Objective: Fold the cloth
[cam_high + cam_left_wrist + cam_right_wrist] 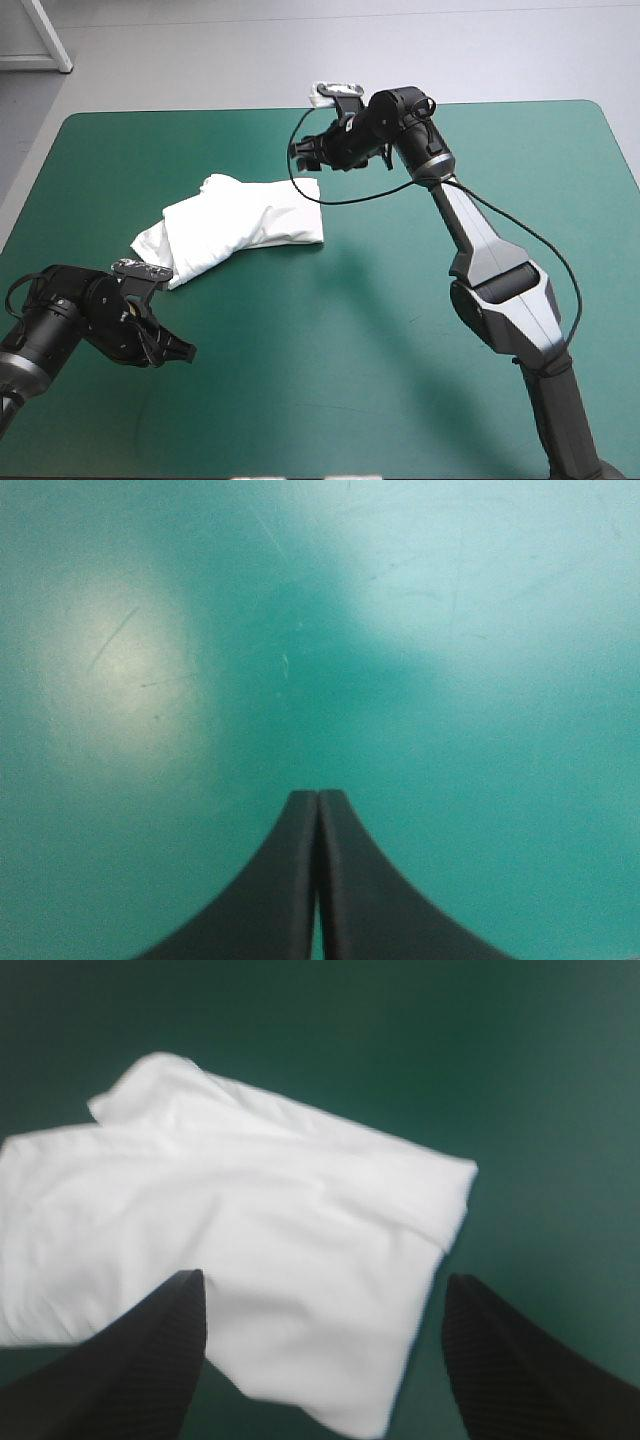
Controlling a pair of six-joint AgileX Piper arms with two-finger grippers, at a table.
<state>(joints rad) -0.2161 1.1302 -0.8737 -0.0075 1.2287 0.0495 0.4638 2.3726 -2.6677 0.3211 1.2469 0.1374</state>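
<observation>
Both empty: your right gripper (pixel 305 153) hangs spread wide over the far right end of the folded T-shirt (pixel 240 225), lying left of centre, likely poised to pinch. Your left gripper (pixel 176 350), pinched together, sits clear near its near-left end.

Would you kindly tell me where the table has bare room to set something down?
Bare teal-green cover lies in the near middle, between the left gripper and the right arm, and right of that arm. Crowded: around the T-shirt, the right gripper over its far corner.
</observation>
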